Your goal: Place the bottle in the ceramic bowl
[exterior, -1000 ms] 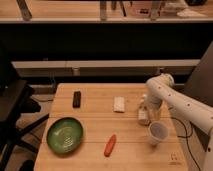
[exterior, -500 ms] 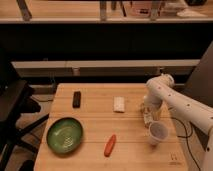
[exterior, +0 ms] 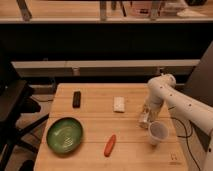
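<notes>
Far left, front: wide shallow glossy green ceramic bowl (exterior: 65,135) on the light wooden table (exterior: 95,120), no bottle in it. Behind it, back-left: small black rectangular block (exterior: 76,98). Centre front: orange-red elongated carrot-like item (exterior: 110,145), lying between bowl and cup. Behind that: flat white rectangular block (exterior: 119,104).

Right side: small clear-whitish narrow-necked bottle (exterior: 144,121) stands roughly upright on the table, well apart from the bowl. Translucent white plastic cup (exterior: 158,133) is just beside it, front-right. Gripper (exterior: 146,112) is down on the bottle's upper part. Cannot tell whether it is clamped on the bottle or merely around it. Bottle looks to be resting on the table, not lifted.

Step in hand, my read: securing the grasp.
- Take the bottle on its body, centred, so it won't twist or tip.
- Get a firm hold before lifting.
- Lift straight up, since the cup is close and easy to knock.
- Carry left high enough to clear the carrot-like item.
- Lower over the bowl's middle, not its rim.

White robot arm (exterior: 170,95) enters from the right edge. It rises to a bent joint above the table's right side. The last link drops steeply onto the bottle, wrist pointing down.
</notes>
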Motion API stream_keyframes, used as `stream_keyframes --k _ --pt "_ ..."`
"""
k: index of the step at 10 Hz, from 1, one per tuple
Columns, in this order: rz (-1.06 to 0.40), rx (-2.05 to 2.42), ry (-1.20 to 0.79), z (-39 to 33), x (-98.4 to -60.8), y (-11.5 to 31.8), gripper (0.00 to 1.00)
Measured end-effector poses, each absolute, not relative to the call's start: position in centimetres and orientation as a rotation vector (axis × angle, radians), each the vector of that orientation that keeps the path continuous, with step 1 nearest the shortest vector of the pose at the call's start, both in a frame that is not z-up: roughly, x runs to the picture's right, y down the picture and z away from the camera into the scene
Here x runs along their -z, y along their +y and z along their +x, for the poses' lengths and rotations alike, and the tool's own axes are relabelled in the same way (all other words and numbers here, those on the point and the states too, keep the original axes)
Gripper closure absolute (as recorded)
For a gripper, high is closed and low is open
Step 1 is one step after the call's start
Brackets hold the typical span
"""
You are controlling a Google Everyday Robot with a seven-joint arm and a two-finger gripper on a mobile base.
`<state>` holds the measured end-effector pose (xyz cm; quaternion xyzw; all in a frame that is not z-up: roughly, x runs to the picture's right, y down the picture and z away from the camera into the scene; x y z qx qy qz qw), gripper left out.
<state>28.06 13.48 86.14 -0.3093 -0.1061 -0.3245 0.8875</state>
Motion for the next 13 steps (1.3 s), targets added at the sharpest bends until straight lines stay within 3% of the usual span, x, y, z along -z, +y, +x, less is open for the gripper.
stream_keyframes --k 2,3,13 --pt "-0.642 0.668 -0.227 28.3 -86.0 13.4 0.93" --pt "-0.643 0.670 -0.224 28.6 -85.8 13.5 0.98" --pt "-0.640 0.685 -0.227 27.3 -83.5 12.2 0.98"
